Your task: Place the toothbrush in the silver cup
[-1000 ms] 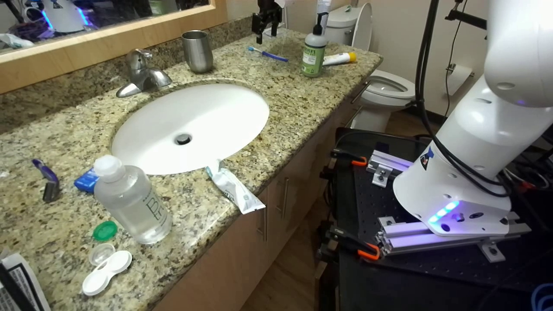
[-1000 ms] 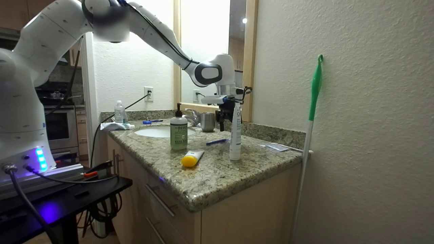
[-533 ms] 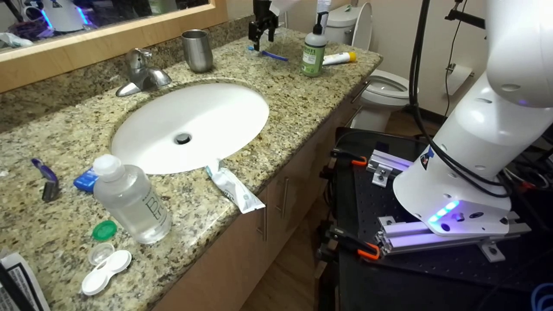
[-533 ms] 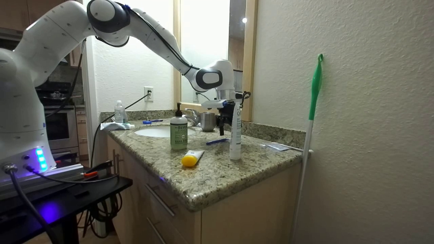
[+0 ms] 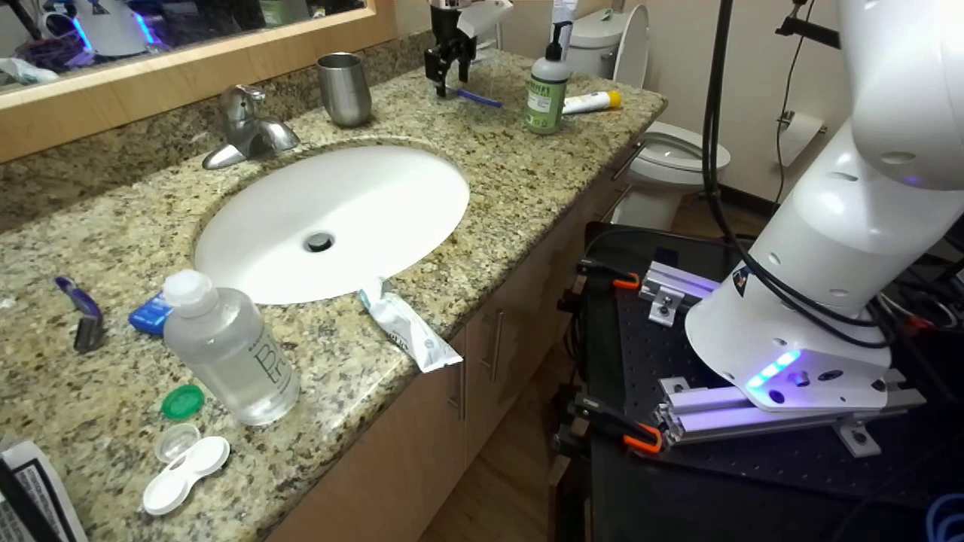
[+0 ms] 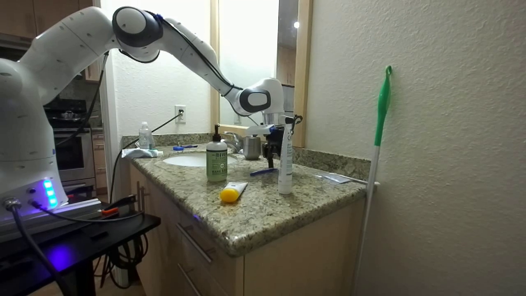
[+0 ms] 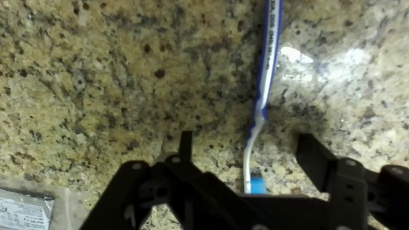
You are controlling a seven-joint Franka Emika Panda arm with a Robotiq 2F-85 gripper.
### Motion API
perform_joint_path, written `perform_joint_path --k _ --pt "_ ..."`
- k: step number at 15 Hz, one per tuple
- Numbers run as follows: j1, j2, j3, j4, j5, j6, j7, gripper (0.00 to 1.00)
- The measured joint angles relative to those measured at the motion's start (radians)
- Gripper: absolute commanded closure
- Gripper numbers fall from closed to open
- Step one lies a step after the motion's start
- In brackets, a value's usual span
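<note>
The toothbrush lies flat on the granite counter, with a blue and white handle and light-blue bristles. It shows in both exterior views [image 5: 479, 98] [image 6: 262, 172] and in the wrist view [image 7: 268, 64]. My gripper [image 7: 244, 135] is open, with one finger on each side of the toothbrush's neck, apart from it. Its base hides the tip of the brush head. The gripper is low over the counter in both exterior views [image 5: 452, 86] [image 6: 270, 163]. The silver cup stands upright by the faucet in both exterior views [image 5: 345, 89] [image 6: 252, 148]; it is out of the wrist view.
A green soap bottle [image 5: 545, 98], a yellow-capped tube [image 5: 591, 102] and an upright white tube [image 6: 285, 168] stand or lie near the toothbrush. The faucet [image 5: 245, 128] and sink [image 5: 339, 203] are beside the cup. A plastic packet [image 7: 25, 207] lies at the wrist view's lower left.
My gripper has come down toward the counter and shifted a little toward the toothbrush's head end. The toothbrush and the cup have not moved.
</note>
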State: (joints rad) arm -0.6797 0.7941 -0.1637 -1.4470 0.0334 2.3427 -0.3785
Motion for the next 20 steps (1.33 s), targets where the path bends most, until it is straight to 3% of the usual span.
perform_joint_path --k 7,12,16,20 --pt "-0.06 0.008 0.026 0.075 0.083 -0.204 -0.028 0.98" --pt "-0.077 0.003 0.03 0.074 0.095 -0.148 -0.04 0.97" --pt "-0.067 -0.038 0.036 -0.023 0.095 0.1 -0.079 0.97" --pt "-0.078 -0.16 0.111 -0.197 0.102 0.328 -0.223 0.97"
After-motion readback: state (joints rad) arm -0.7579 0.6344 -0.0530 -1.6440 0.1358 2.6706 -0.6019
